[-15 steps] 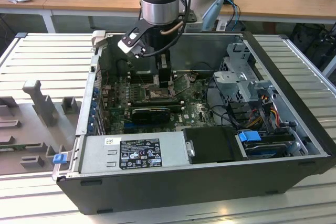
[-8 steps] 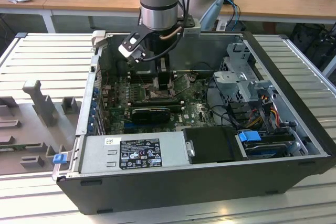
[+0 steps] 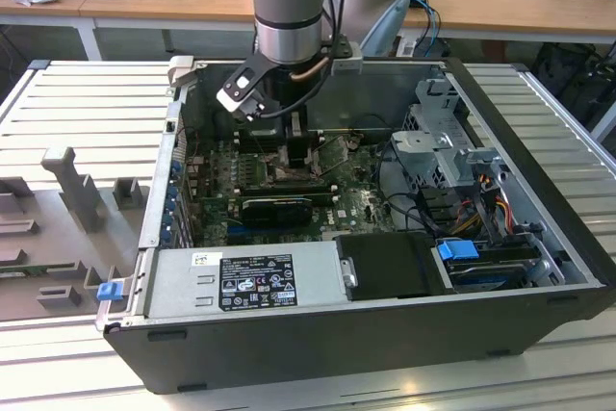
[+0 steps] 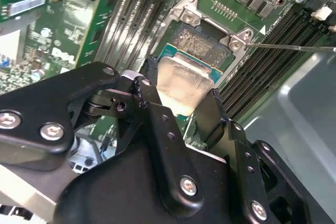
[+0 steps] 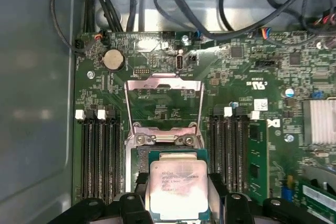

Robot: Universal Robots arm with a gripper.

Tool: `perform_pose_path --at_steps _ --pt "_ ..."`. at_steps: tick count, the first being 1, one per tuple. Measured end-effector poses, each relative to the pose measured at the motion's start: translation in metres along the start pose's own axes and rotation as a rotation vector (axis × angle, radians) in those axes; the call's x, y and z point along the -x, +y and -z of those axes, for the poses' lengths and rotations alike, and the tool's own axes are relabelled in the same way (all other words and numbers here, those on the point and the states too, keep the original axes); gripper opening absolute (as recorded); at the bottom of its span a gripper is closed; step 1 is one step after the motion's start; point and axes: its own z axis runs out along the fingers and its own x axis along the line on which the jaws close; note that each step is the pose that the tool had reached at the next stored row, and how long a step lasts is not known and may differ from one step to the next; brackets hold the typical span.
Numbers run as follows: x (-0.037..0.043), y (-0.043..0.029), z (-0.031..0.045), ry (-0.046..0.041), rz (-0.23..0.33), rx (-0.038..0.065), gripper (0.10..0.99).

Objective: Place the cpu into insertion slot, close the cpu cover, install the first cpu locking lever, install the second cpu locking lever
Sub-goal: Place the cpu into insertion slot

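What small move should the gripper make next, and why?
Probably ease the chip a little more over the socket and lower it level. The gripper is shut on it, the cover stands open, and part of the socket shows beyond the chip's edge, so it seems not yet seated.

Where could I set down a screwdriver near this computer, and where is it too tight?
Bare ribbed table at the exterior view's left of the case, past the grey fixtures, and at its right. Crowded inside: gripper holding the cpu at the insertion slot, memory slots flanking, cables by the drive cage.
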Motion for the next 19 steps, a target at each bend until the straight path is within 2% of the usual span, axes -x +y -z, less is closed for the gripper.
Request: perform_pose_path --at_steps 5,7,10,13,19 --pt "-0.0044 -0.0038 -0.0112 0.0000 0.001 0.000 0.529" --pt "-0.0057 -0.0055 -0.0183 0.0001 0.001 0.000 0.529" --pt "-0.0059 -0.0060 -0.0237 0.0000 0.001 0.000 0.529" --pt "-0.0060 -0.0064 -0.0273 0.0001 0.000 0.000 0.529" --pt "-0.0080 -0.0066 -0.0290 -0.0013 -0.015 0.000 0.529"
